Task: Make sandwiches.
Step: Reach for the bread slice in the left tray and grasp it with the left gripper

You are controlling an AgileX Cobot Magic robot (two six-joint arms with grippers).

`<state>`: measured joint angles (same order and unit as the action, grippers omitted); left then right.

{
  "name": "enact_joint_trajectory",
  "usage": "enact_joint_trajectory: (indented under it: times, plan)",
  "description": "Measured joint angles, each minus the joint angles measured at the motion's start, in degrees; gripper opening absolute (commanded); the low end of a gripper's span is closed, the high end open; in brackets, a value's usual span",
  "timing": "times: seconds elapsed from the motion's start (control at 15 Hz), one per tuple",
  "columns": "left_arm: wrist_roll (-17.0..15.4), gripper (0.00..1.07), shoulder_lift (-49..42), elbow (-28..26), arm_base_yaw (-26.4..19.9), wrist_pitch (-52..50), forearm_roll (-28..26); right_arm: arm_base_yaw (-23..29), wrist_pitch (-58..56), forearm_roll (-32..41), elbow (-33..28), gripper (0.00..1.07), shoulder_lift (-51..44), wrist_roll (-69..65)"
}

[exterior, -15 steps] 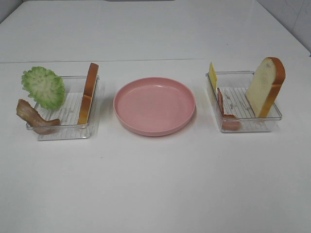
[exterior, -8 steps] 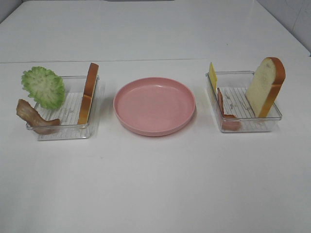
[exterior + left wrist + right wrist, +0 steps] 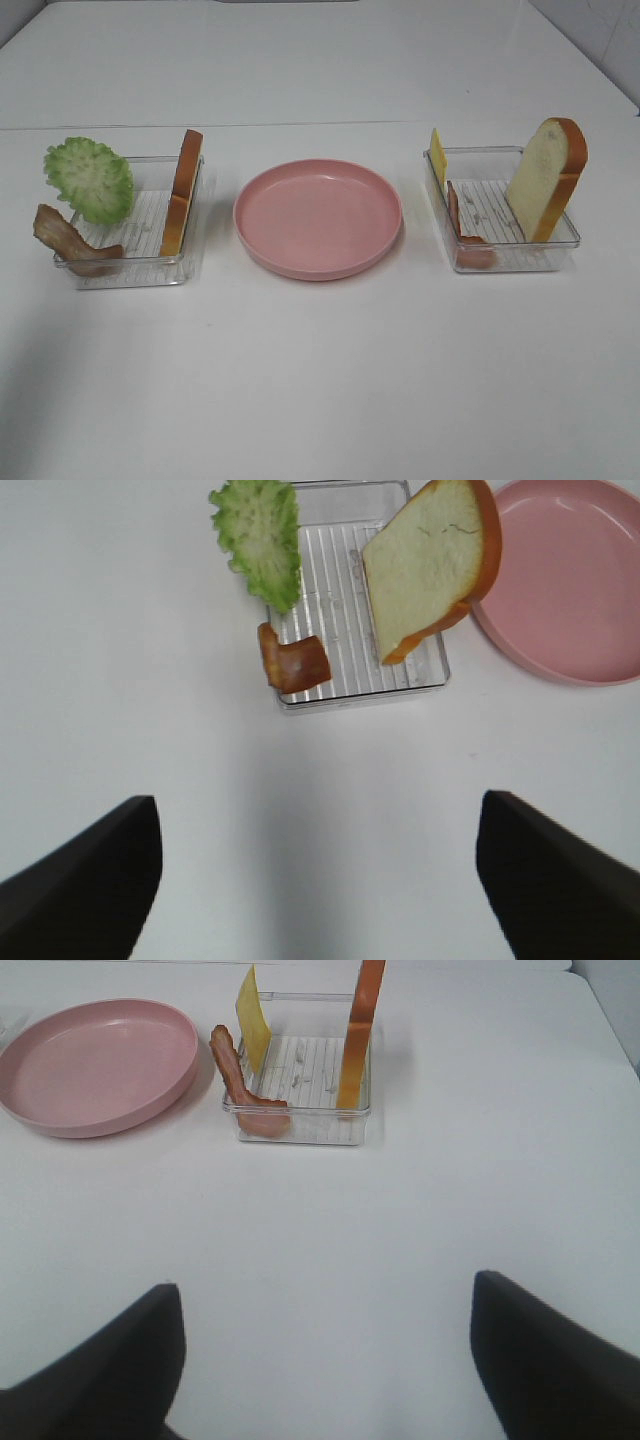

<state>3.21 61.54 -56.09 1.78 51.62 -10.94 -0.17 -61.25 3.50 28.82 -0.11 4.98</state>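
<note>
The left clear tray (image 3: pixel 130 270) holds a green lettuce leaf (image 3: pixel 90 180), a bacon strip (image 3: pixel 65 240) and a bread slice (image 3: pixel 182 190) leaning on edge; they also show in the left wrist view: lettuce (image 3: pixel 260 535), bacon (image 3: pixel 293 660), bread (image 3: pixel 430 565). The right tray (image 3: pixel 510 262) holds a yellow cheese slice (image 3: pixel 437 155), a bacon strip (image 3: pixel 462 232) and an upright bread slice (image 3: pixel 545 178). The pink plate (image 3: pixel 318 216) between them is bare. My left gripper (image 3: pixel 318 880) and right gripper (image 3: pixel 325 1355) are open, empty, well short of the trays.
The white table (image 3: pixel 320 380) has a seam line along the back (image 3: pixel 320 125). Neither arm shows in the exterior high view. In the right wrist view the plate (image 3: pixel 95 1060) lies beside the right tray (image 3: pixel 300 1125).
</note>
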Motion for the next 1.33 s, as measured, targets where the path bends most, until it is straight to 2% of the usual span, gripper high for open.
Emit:
enact_joint_trajectory:
  times: [0.07,0.13,0.2,0.27,0.47,0.6,0.73,0.8,1.0,1.33]
  plan:
    - [0.29,0.80,1.89,-2.06,0.00,0.63,-0.57,0.00,0.00,0.00,0.00,0.76,0.00,0.00]
    - [0.63,0.80,10.26,-9.74,0.00,4.13,-2.86,0.00,0.00,0.00,0.00,0.76,0.00,0.00]
    - [0.63,0.79,11.97,-11.34,0.00,4.93,-3.27,0.00,0.00,0.00,0.00,0.76,0.00,0.00]
    - [0.63,0.77,17.59,-17.07,0.92,7.56,-4.07,0.00,0.00,0.00,0.00,0.76,0.00,0.00]
    - [0.23,0.76,25.21,-25.27,6.02,10.31,-4.01,0.00,0.00,0.00,0.00,0.76,0.00,0.00]
    - [-2.69,0.76,31.28,-31.28,9.97,11.97,-2.29,0.00,0.00,0.00,0.00,0.76,0.00,0.00]
    - [-8.08,0.76,39.36,-38.45,13.98,15.30,1.03,0.00,0.00,0.00,0.00,0.76,0.00,0.00]
    - [-8.94,0.76,41.02,-39.65,14.50,15.99,1.83,0.00,0.00,0.00,0.00,0.76,0.00,0.00]
    - [-13.81,0.76,49.27,-47.84,18.11,17.65,5.67,0.00,0.00,0.00,0.00,0.76,0.00,0.00]
    - [-17.13,0.76,61.94,-59.01,19.42,17.88,7.62,0.00,0.00,0.06,0.00,0.76,0.00,0.00]
